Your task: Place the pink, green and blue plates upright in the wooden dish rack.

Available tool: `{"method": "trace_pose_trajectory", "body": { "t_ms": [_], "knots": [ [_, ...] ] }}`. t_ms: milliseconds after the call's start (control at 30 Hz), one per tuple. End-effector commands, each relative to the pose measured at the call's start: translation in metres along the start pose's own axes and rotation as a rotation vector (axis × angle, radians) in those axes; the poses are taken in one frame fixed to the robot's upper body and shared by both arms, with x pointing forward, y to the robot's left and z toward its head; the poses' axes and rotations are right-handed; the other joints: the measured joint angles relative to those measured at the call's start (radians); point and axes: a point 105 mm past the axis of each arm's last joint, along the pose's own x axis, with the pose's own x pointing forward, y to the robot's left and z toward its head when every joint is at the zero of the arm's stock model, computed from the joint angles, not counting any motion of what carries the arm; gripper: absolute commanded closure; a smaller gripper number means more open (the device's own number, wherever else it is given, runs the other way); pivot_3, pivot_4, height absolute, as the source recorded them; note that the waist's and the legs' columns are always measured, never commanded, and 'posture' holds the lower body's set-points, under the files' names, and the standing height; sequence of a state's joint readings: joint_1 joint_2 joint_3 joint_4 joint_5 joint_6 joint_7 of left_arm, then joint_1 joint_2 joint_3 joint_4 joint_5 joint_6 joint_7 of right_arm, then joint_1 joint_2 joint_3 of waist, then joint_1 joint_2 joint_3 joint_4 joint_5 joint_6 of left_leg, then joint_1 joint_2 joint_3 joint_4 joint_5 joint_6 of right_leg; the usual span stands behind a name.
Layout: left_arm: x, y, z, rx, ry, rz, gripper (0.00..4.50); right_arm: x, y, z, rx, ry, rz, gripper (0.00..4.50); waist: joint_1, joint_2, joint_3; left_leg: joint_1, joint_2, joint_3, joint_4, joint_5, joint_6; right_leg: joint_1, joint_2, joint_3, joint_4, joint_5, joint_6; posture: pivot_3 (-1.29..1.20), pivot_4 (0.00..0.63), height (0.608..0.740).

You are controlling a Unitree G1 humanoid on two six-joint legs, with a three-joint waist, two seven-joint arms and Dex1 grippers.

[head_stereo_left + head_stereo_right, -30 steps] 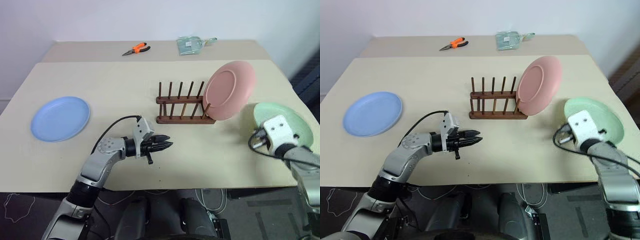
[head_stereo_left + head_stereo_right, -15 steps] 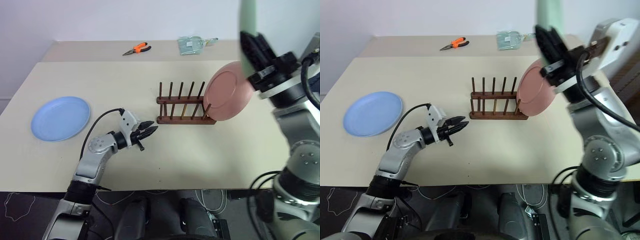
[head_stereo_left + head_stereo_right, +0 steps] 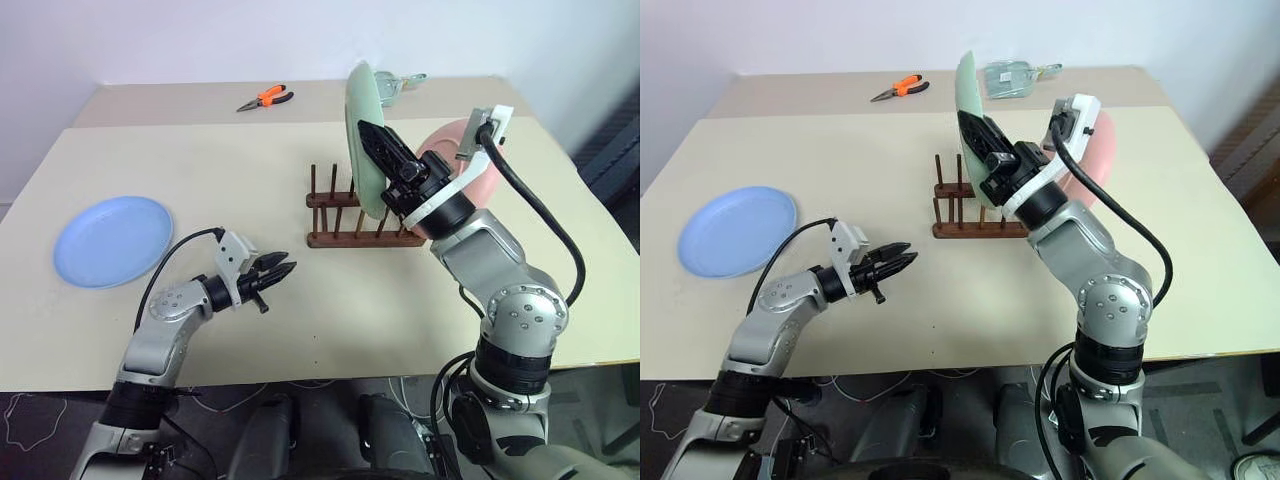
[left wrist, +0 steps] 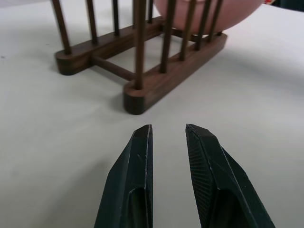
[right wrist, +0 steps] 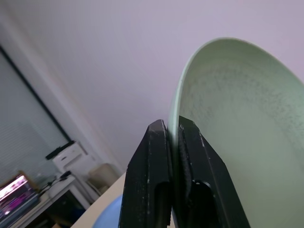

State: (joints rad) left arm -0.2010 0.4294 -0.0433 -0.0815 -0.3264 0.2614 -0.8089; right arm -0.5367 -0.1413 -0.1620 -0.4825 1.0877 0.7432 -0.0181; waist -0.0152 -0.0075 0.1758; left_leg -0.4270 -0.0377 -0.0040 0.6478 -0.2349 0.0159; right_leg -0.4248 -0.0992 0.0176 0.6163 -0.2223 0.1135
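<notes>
R tool (image 3: 378, 145) clamped on green plate (image 3: 362, 135), edge-up | rack (image 3: 345, 215) right below my tool, slots crosswise | L tool (image 3: 280, 270) slightly parted, holding nothing

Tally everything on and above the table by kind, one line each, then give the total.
Plates: 3, namely the green plate held up on edge over the rack, the pink plate standing in the rack, the blue plate flat on the table
Wooden dish rack: 1
Orange-handled pliers: 1
Clear packet: 1
Total: 6
</notes>
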Motion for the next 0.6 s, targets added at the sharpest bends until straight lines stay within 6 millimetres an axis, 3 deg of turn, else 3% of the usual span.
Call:
{"method": "trace_pose_trajectory", "body": {
  "t_ms": [33, 333, 433, 500, 600],
  "knots": [
    [-0.002, -0.005, 0.011, 0.013, -0.03, -0.028, 3.42, 0.002, -0.005, 0.007, -0.01, -0.038, -0.018, 4.48, -0.001, 0.0, 0.0, 0.0, 0.0, 0.0, 0.0, 0.0, 0.0, 0.0, 0.0, 0.0, 0.0, 0.0, 0.0, 0.0, 0.15, 0.738],
    [-0.002, -0.008, 0.014, 0.024, -0.031, -0.041, 3.42, 0.004, -0.037, 0.002, 0.079, -0.016, -0.104, 4.48, -0.001, 0.0, 0.0, 0.0, 0.0, 0.0, 0.0, 0.0, 0.0, 0.0, 0.001, 0.0, 0.0, 0.0, 0.0, 0.0, 0.15, 0.738],
    [-0.002, -0.007, 0.016, 0.034, -0.035, -0.034, 3.42, 0.005, -0.041, 0.006, 0.055, -0.019, -0.112, 3.47, -0.001, 0.0, 0.0, 0.0, 0.0, 0.0, 0.0, 0.0, 0.0, 0.0, 0.001, 0.0, 0.0, 0.0, 0.0, 0.0, 0.15, 0.738],
    [-0.002, -0.007, 0.016, 0.037, -0.035, -0.032, 3.42, 0.007, -0.043, 0.009, 0.026, -0.022, -0.121, 2.52, -0.001, 0.0, 0.0, 0.0, 0.0, 0.0, 0.0, 0.0, 0.0, 0.0, 0.001, 0.0, 0.0, 0.0, 0.0, 0.0, 0.15, 0.738],
    [-0.002, -0.007, 0.016, 0.04, -0.032, -0.032, 3.42, 0.008, -0.044, 0.016, -0.148, -0.007, -0.127, 0.99, 0.0, 0.001, 0.0, 0.0, 0.0, 0.001, 0.0, 0.0, 0.0, 0.0, 0.001, 0.0, 0.0, 0.0, 0.0, 0.0, 0.15, 0.738]
  ]
}}
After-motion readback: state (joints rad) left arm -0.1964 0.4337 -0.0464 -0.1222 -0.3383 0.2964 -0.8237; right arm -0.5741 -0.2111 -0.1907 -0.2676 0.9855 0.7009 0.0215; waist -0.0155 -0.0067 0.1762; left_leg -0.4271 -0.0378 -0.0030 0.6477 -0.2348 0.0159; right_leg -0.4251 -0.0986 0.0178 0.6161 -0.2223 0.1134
